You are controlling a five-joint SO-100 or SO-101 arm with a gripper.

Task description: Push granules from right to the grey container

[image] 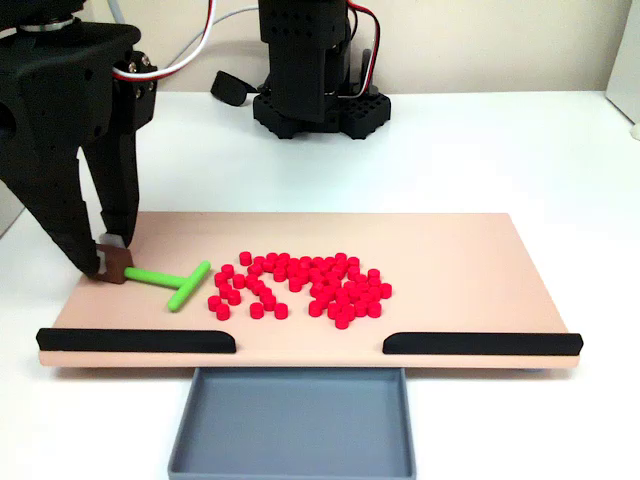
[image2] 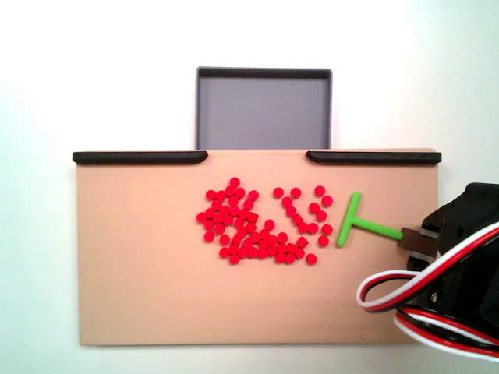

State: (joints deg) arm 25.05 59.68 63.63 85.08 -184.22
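Several dozen red granules (image: 300, 285) lie in a loose heap on the middle of the beige board (image: 480, 255); from above the granules (image2: 261, 227) spread left of the board's centre line to near the stick. The empty grey container (image: 295, 425) sits below the board's front gap, and the same container (image2: 263, 109) is at the top in the view from above. My gripper (image: 110, 262) is shut on the brown end block of the green T-shaped stick (image: 165, 279). The stick's crossbar (image2: 348, 219) rests just beside the heap's outermost pellets, with the gripper (image2: 417, 240) at the board's right edge in the view from above.
Two black strips (image: 135, 341) (image: 480, 343) line the board's front edge, leaving a gap above the container. The arm's black base (image: 310, 80) stands behind the board on the white table. Red, white and black cables (image2: 421, 296) loop over the board's corner.
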